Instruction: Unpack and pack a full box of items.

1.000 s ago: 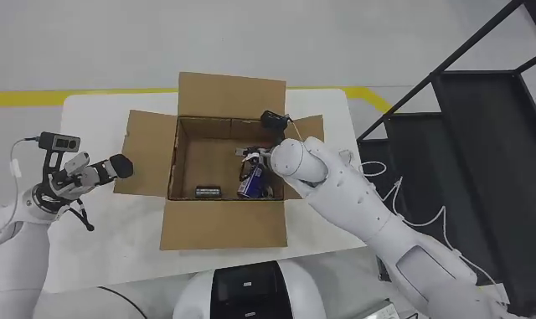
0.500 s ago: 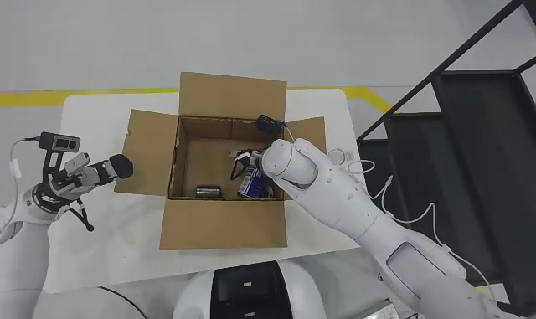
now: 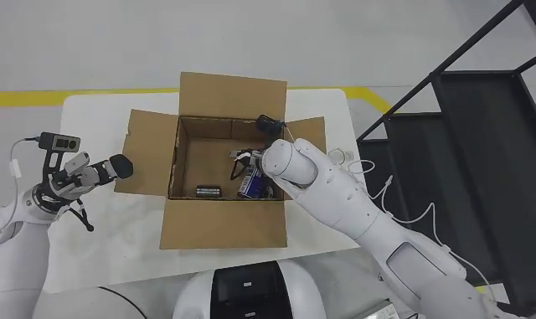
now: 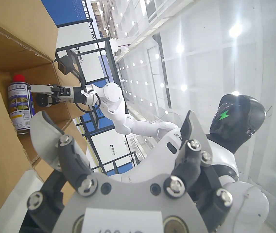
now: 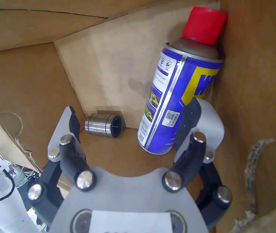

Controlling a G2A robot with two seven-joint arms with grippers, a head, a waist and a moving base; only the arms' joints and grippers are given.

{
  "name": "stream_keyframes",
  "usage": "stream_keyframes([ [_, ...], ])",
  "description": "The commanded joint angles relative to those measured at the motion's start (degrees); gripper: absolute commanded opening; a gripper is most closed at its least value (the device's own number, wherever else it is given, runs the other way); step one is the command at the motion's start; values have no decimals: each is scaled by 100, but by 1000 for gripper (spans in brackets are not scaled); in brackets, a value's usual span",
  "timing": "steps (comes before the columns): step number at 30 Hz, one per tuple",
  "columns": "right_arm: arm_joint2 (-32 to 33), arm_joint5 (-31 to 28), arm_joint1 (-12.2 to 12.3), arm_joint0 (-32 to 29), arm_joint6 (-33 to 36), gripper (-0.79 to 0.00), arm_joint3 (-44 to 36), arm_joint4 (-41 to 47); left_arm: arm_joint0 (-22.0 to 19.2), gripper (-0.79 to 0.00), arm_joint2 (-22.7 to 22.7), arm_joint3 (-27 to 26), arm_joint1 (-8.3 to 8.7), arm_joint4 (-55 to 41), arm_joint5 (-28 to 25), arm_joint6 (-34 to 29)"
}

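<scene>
The box (image 3: pixel 222 223) on the table (image 3: pixel 109 252) holds a spray can (image 5: pixel 176 93), apparently tilted, and a steel cylinder (image 5: pixel 103 124). My right end effector (image 5: pixel 133 109) gapes beside the can; my left end effector (image 3: pixel 92 172) hangs open by the left edge.

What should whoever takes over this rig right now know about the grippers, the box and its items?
Right gripper: open, down inside the box, with the spray can beside its right finger, not closed on it.
Left gripper: open and empty, held beside the box over the table.
Things: the spray can lies tilted against a wall of the box; a metal cylinder lies on the box floor nearby.
Done: flaps open, right gripper placed at the can.
Left: probably close on the can and lift it out, then take the cylinder, then pack both back.
</scene>
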Motion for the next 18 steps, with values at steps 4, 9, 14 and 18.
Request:
stream_keyframes([
  [4, 0, 0, 0, 0, 0, 0, 0, 0, 0, 0, 0, 0, 0, 0, 0, 0],
  [9, 0, 0, 0, 0, 0, 0, 0, 0, 0, 0, 0, 0, 0, 0, 0, 0],
  [14, 0, 0, 0, 0, 0, 0, 0, 0, 0, 0, 0, 0, 0, 0, 0, 0],
  [18, 0, 0, 0, 0, 0, 0, 0, 0, 0, 0, 0, 0, 0, 0, 0, 0],
])
